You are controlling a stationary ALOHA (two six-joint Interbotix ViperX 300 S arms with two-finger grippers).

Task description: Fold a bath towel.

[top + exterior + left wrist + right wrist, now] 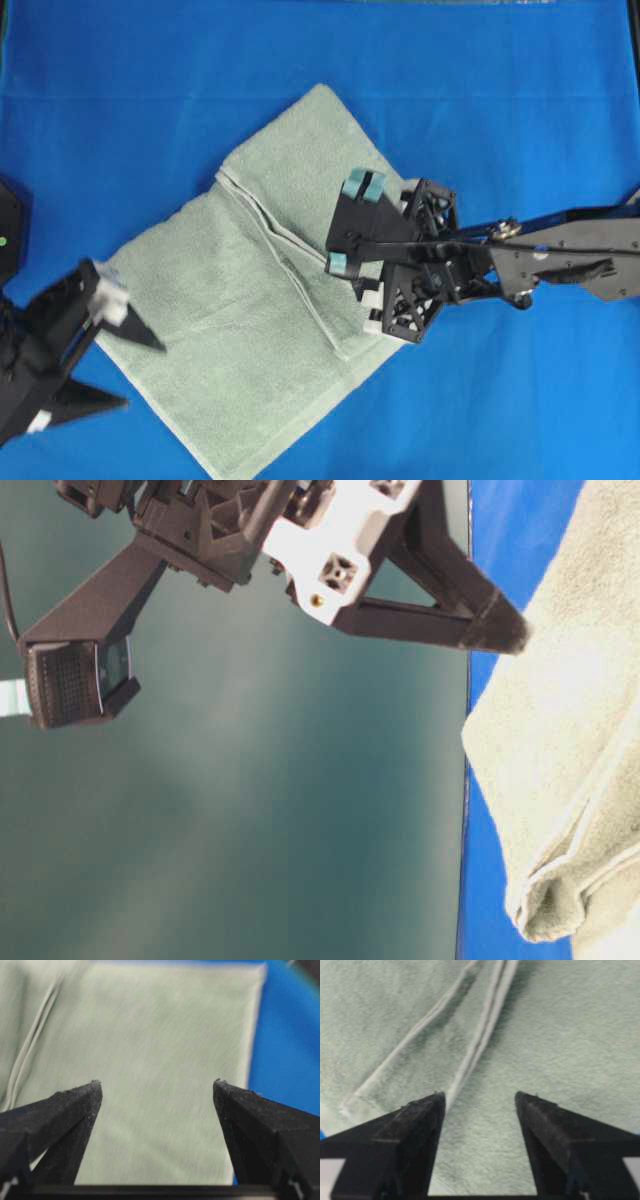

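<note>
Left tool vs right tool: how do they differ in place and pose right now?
1. The left tool sits at the towel's lower-left edge, partly over the blue cloth; the right tool is over the towel's folded upper layer.
2. In the overhead view the left tool points right, the right tool points left.
Shared: both open, neither holding anything.

Pale sage-green terry bath towel [240,330] lies diagonally on the bright blue cloth-covered surface [500,90], upper right part folded over, hemmed edges running down its middle. Right gripper [352,222] hangs over the folded part, fingers [362,186] apart, apparently holding nothing. Left gripper [145,372] at the towel's lower left edge, black fingers [140,338] spread wide, nothing between them.
</note>
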